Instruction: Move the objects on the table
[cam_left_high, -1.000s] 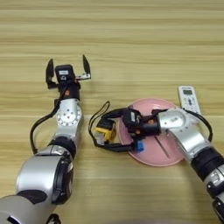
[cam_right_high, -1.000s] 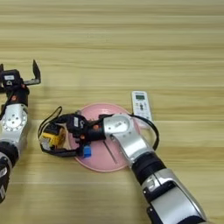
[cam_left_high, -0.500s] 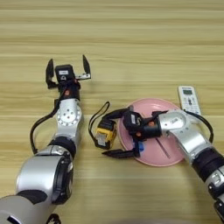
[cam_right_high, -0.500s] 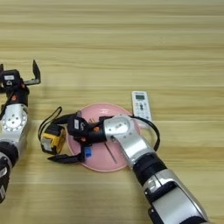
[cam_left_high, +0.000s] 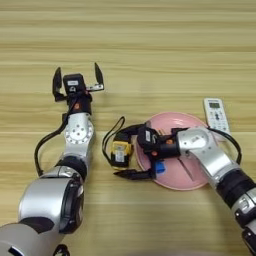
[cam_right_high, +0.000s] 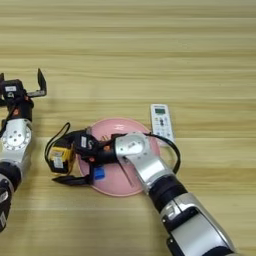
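The yellow-and-black tape measure (cam_left_high: 119, 152) lies on the table (cam_left_high: 150, 60) just left of the pink plate, its black loop strap (cam_left_high: 106, 140) curling to the left. My right gripper (cam_left_high: 119, 155) reaches over the plate's left rim and stands open, one finger above the tape measure and one (cam_left_high: 132, 174) below it. A blue glue stick (cam_left_high: 159, 167) rests at the plate's left edge under my wrist. The thin shaft of the screwdriver (cam_left_high: 186, 169) shows on the plate, its handle hidden by my forearm. The white remote (cam_left_high: 216, 114) lies right of the plate. My left gripper (cam_left_high: 77, 80) is parked open at the left.
The round pink plate (cam_left_high: 197, 177) sits at centre right under my right forearm. Bare wooden planks stretch across the far half of the table and along the front edge.
My right gripper has opened beside the tape measure: its lower finger swung out and down toward the front. The left arm has not moved.
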